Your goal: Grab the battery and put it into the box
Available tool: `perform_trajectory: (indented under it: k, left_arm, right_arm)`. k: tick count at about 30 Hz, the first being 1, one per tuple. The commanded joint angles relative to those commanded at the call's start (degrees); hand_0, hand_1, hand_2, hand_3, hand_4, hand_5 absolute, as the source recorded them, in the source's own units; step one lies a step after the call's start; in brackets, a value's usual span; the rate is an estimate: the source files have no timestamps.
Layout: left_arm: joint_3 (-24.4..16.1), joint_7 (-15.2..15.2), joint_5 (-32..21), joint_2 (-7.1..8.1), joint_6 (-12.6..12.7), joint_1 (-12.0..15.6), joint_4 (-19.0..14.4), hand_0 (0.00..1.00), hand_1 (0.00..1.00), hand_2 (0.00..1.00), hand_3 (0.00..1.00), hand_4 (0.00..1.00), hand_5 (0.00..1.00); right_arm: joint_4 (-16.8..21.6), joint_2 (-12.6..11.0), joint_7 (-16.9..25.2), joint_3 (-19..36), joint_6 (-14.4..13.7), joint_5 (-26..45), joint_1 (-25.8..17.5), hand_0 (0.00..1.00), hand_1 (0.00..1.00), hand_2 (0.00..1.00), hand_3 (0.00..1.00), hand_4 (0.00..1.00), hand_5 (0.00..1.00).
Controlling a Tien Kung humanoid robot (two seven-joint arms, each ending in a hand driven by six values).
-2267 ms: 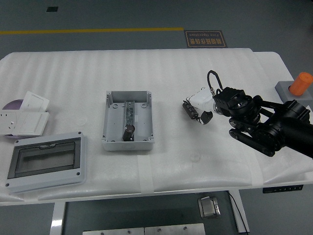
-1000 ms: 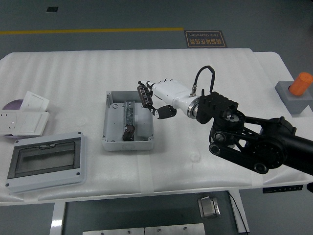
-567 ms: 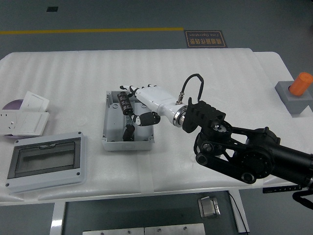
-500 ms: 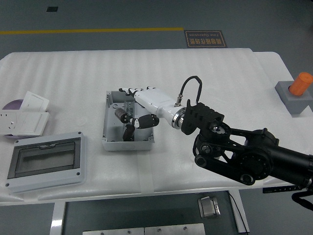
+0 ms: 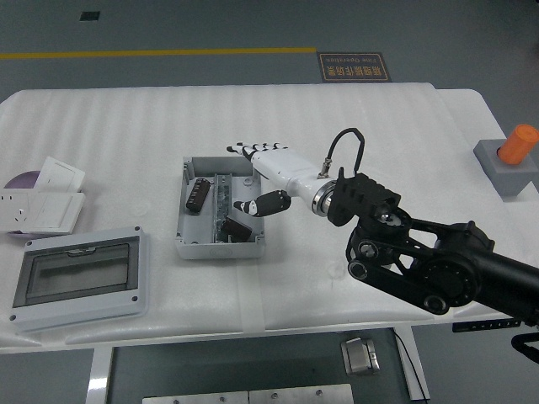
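An open grey box (image 5: 189, 241) sits left of the table's middle. A black cylindrical battery (image 5: 199, 194) lies inside it in the left half, beside the metal rail. Another dark battery (image 5: 235, 228) rests tipped over near the box's front right corner. My right hand (image 5: 259, 177), white with black fingertips, hovers over the box's right rim with fingers spread and nothing in them. Its black arm (image 5: 421, 257) reaches in from the lower right. The left arm is out of view.
A grey enclosure with a clear window lid (image 5: 77, 277) lies at the front left. White switch plates (image 5: 44, 200) sit at the left edge. A grey block with an orange cylinder (image 5: 510, 153) stands at the far right.
The right hand carried the battery leftward over the box, let it go inside, and has drawn back to the right with fingers spread. The battery that stood in the box now lies tipped.
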Motion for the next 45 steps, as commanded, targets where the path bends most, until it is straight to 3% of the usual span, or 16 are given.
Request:
perform_trajectory:
  k: [6,13,21,34,45]
  left_arm:
    - [-0.1,0.0,-0.2,-0.11,0.0,0.4,0.0,0.63,0.642,0.476,0.544,0.588,0.385]
    - [0.3,0.0,-0.7,-0.48,0.1,1.0,0.0,0.63,0.642,0.476,0.544,0.586,0.383]
    - [1.2,-0.4,-1.7,-0.51,0.2,1.7,0.0,0.63,0.641,0.474,0.541,0.573,0.357]
    - [1.6,-0.9,-1.9,0.35,0.4,2.1,0.0,0.63,0.641,0.475,0.541,0.571,0.351]
    - [1.8,-1.2,-2.9,-0.57,0.5,2.5,0.0,0.63,0.641,0.475,0.542,0.572,0.344]
  right_arm:
    - [-1.0,-3.5,0.5,8.7,-0.6,-1.4,-4.8,0.998,0.955,0.998,0.998,0.817,0.4]
    - [-1.1,-4.5,2.9,18.7,-3.0,0.9,-12.1,0.998,0.943,0.998,0.998,0.813,0.404]
    - [1.4,-5.4,5.5,29.1,-4.8,2.7,-19.2,0.998,0.922,0.978,0.998,0.8,0.412]
    - [4.7,-6.5,7.9,38.5,-6.4,4.9,-26.5,0.997,0.911,0.976,0.998,0.799,0.413]
    - [5.9,-7.8,9.2,42.3,-7.7,6.2,-29.8,0.99,0.908,0.977,0.998,0.797,0.414]
